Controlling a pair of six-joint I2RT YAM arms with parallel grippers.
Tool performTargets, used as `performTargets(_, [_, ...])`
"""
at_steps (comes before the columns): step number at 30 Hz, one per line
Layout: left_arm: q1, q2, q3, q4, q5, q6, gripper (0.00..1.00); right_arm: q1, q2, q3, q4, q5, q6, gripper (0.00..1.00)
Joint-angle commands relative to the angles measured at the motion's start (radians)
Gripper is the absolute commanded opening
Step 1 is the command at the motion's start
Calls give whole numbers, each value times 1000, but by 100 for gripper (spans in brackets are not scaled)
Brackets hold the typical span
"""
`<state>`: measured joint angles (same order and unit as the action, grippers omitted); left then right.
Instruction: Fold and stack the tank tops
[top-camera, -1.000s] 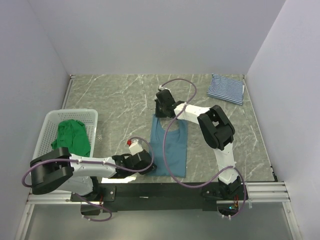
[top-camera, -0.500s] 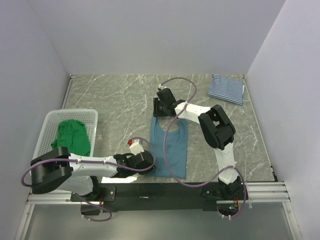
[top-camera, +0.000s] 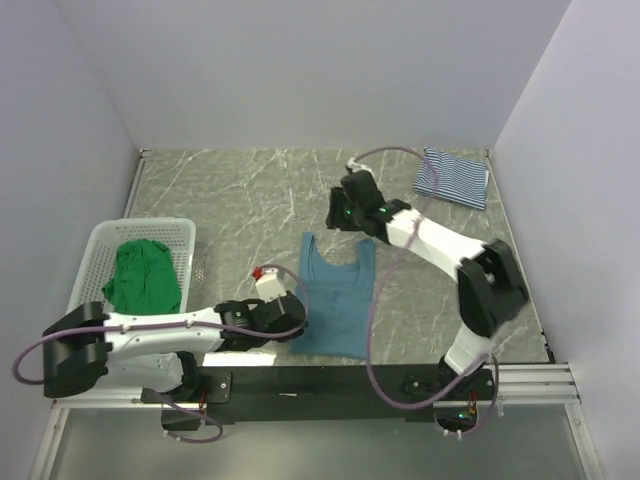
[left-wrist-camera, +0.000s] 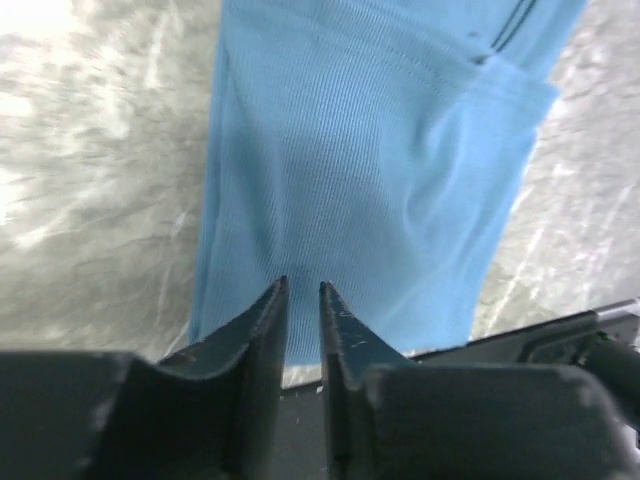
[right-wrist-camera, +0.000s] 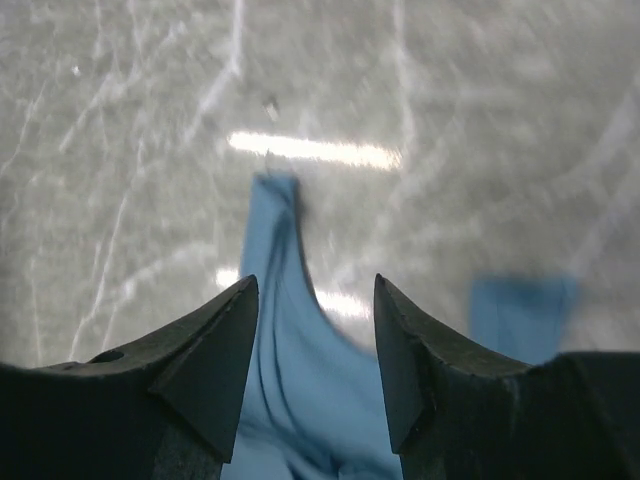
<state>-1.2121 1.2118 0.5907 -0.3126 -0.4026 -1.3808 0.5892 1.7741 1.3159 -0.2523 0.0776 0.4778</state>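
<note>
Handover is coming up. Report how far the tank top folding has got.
Done: the striped top lies folded in the far right corner. In hand: the blue top is spread flat, the left gripper at its near hem and the right gripper above a strap, both open. Remaining: the green top sits crumpled in the basket; nothing is stacked.

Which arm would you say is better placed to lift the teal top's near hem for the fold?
Left. The left gripper sits right at the near hem of the teal top, jaws slightly apart. The right gripper hovers open at the far end, above the straps.
</note>
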Motion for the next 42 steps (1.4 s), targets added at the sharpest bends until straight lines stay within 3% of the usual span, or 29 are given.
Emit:
performTargets(1, [-3,-98,-1,-117,-68,-29,28,-5,-209,-176,-78,19,108,57])
performTargets(5, [0,-210,-97,-106,-4,-37,42,21,-463,-549,-32,-41,214,56])
performTargets(7, [0,-262,-155,-57,37,-30,52,38,-562,-651,-33,-58,261,55])
performTargets(10, [-1,-317,-231,25,100,-30,54,101,-785,-792,-84,-53,352,55])
performTargets(16, [-3,-308,-269,98,156,-40,55,234,-1016,-958,-191,-27,539,55])
performTargets(25, [-4,-238,-299,124,159,-127,51,268,-1122,-1115,-212,-130,668,54])
performTargets(35, [-4,-187,-295,113,156,-164,45,346,-1098,-1166,-217,-164,740,53])
performTargets(42, [-3,-167,-302,133,163,-158,40,370,-1180,-1176,-332,-147,792,53])
